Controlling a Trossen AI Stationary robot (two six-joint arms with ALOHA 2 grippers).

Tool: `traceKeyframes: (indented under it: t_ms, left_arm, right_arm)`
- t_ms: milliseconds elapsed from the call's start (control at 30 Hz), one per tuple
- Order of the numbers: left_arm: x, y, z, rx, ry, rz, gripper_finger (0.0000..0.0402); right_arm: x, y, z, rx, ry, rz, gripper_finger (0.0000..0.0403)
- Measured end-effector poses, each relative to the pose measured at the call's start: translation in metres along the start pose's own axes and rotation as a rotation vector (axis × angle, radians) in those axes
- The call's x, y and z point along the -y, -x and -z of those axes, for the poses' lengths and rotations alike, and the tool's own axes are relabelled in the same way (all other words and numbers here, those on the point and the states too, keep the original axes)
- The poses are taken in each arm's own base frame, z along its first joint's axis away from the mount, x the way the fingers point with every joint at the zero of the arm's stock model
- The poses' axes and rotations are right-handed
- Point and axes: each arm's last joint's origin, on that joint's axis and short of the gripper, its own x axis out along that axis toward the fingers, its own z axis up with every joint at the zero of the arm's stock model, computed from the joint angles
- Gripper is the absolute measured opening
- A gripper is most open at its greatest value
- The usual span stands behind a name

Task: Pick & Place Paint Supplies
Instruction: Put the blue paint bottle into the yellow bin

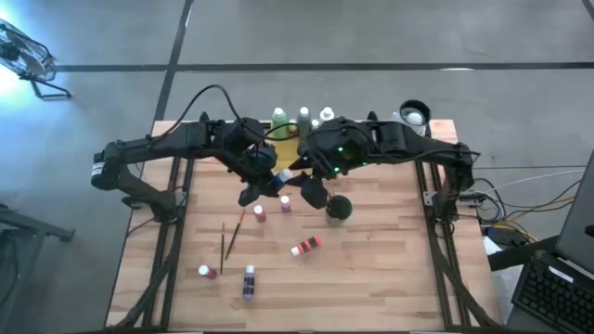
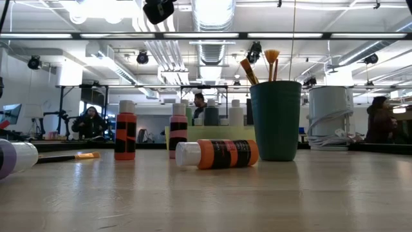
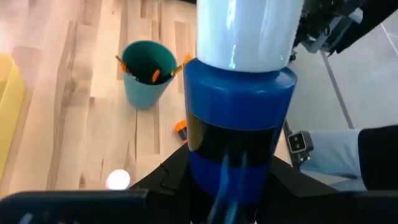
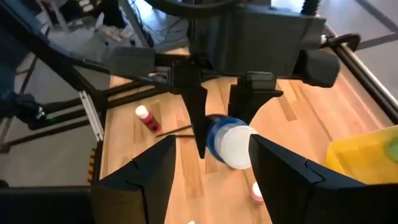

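Above the middle of the wooden table (image 1: 371, 278), the left gripper (image 4: 221, 134) grasps a blue paint bottle (image 3: 239, 118) with a white cap. The right gripper (image 4: 211, 171) faces it, fingers spread apart either side of the cap, gripping nothing.

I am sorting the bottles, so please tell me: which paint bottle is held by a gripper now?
The blue bottle with the white cap. The left gripper holds it above the table; the red and purple ones stand or lie loose on the wood.
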Motion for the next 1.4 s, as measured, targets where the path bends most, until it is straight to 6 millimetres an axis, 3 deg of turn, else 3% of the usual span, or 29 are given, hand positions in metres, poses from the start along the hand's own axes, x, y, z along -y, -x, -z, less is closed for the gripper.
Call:
traceKeyframes:
  t_ms: [433, 1400]
  left_arm:
    - [0.004, -0.001, 0.003, -0.027, -0.037, 0.054, 0.0119]
    - [0.001, -0.011, -0.004, 0.007, -0.108, 0.062, 0.0119]
  right_arm:
    - [0.004, -0.008, 0.003, -0.037, -0.017, 0.017, 0.0215]
    - [0.006, -0.023, 0.008, -0.051, -0.065, -0.02, 0.0168]
